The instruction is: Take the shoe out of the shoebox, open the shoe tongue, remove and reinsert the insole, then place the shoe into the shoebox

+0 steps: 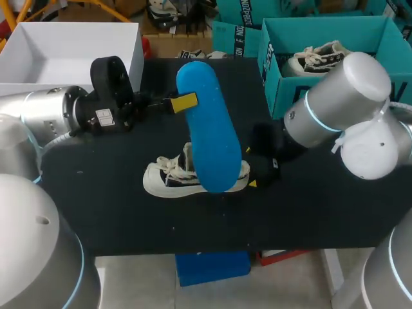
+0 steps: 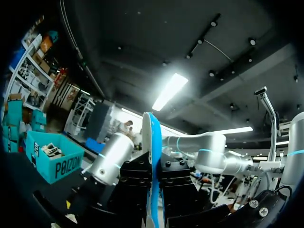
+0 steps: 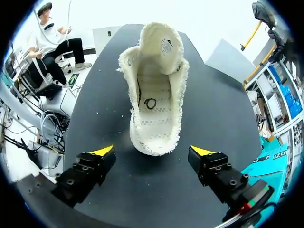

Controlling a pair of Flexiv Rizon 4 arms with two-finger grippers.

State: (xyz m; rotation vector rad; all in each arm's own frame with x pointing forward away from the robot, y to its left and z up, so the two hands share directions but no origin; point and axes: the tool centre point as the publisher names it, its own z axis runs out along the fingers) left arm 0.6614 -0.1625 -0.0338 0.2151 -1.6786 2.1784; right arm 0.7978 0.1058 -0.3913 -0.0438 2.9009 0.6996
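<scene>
Much of shoe was hidden in head view behind blue insole, clamped edge-on in left gripper above it. Right gripper was spread wide, shoe heel just ahead, not touched. Second shoe was seen inside teal shoebox. Bare table was seen beside both grippers.

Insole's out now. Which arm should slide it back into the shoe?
Left. Its gripper holds the blue insole above the shoe. The right gripper is open and empty by the heel, probably better suited to steadying the shoe.
</scene>
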